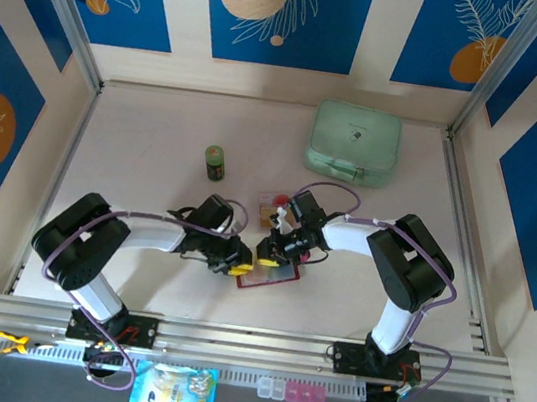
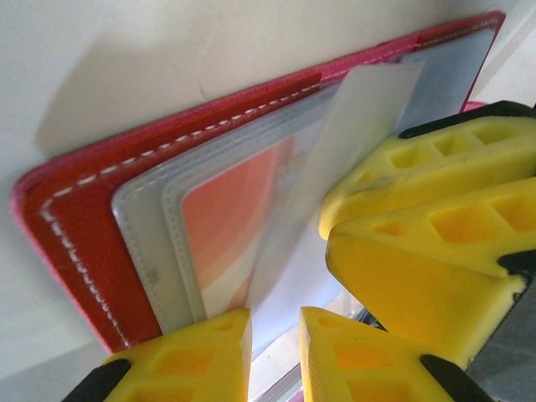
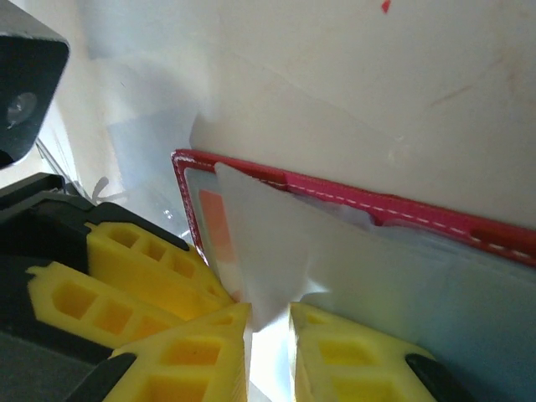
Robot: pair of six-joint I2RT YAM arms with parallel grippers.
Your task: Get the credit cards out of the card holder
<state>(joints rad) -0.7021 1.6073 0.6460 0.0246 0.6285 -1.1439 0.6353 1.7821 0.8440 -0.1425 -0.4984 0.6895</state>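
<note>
Card holder [image 2: 75,226] open, orange card [image 2: 226,218] sleeved inside; left end effector [image 2: 275,322] and right end effector [image 3: 270,314] are part open around its raised flap [image 2: 352,142].

pale worktop [image 1: 157,134]: red folding card holder [image 1: 282,278] flat beneath the yellow fingers [image 1: 240,271]; beyond them a small green bottle [image 1: 215,162] and mint-green zip case [image 1: 354,143].

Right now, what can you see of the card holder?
The card holder is red, leather-like, white-stitched, lying open and flat on the table. Greyish clear sleeves sit inside; one shows an orange card. One clear leaf is lifted, reaching between the jaws of the left gripper and right gripper.
</note>
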